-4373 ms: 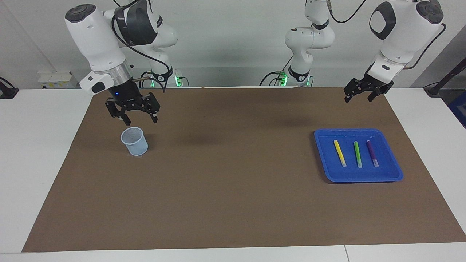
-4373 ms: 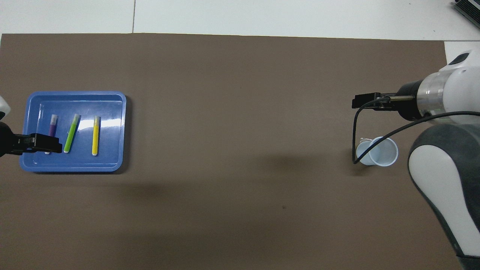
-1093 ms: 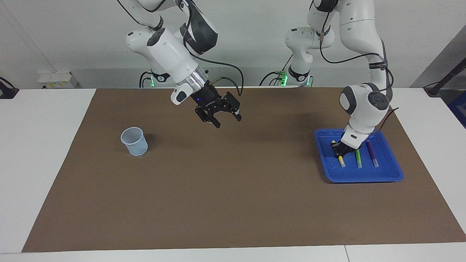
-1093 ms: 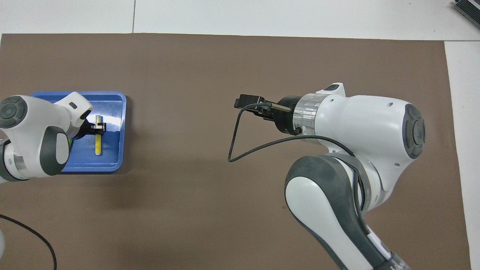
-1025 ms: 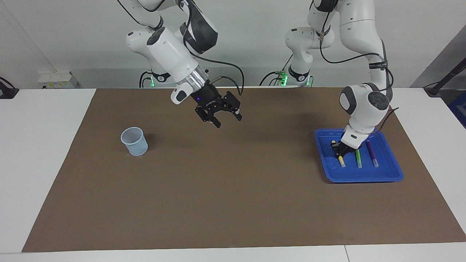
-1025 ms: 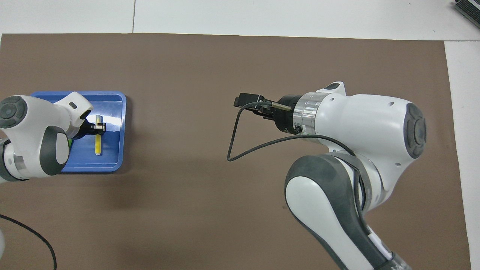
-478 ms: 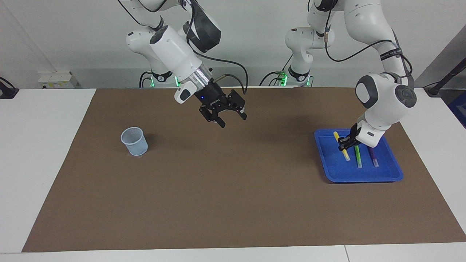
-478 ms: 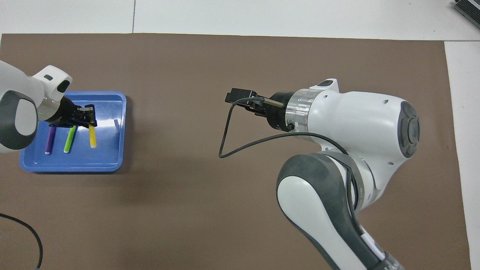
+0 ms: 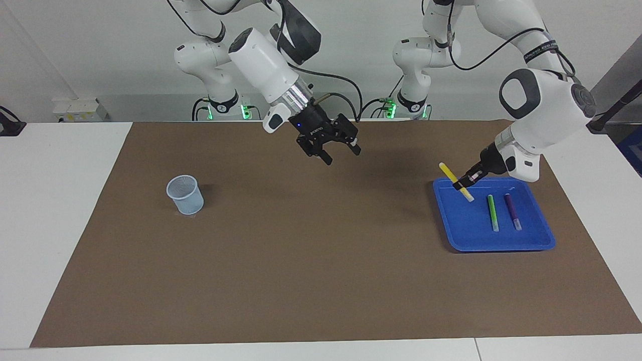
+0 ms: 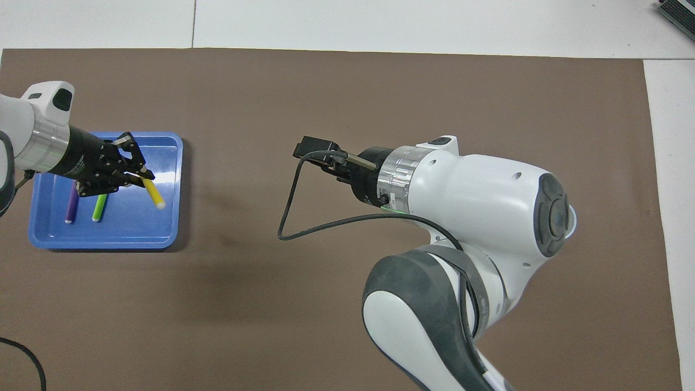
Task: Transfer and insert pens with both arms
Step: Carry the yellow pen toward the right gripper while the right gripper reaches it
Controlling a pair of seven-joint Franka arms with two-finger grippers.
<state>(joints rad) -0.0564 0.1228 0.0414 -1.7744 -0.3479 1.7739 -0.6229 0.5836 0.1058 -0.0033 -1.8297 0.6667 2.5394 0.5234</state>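
Left gripper (image 9: 464, 183): fingers clamped on yellow pen (image 9: 455, 181), tilted, over blue tray (image 9: 501, 243). Right gripper (image 9: 337, 152): fingers spread, empty, over brown mat (image 9: 301, 250).

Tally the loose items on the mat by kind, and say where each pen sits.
Pens: 3 (yellow pen in the left gripper over the tray; green pen and purple pen in the tray)
Blue tray: 1
Cup: 1
Total: 5
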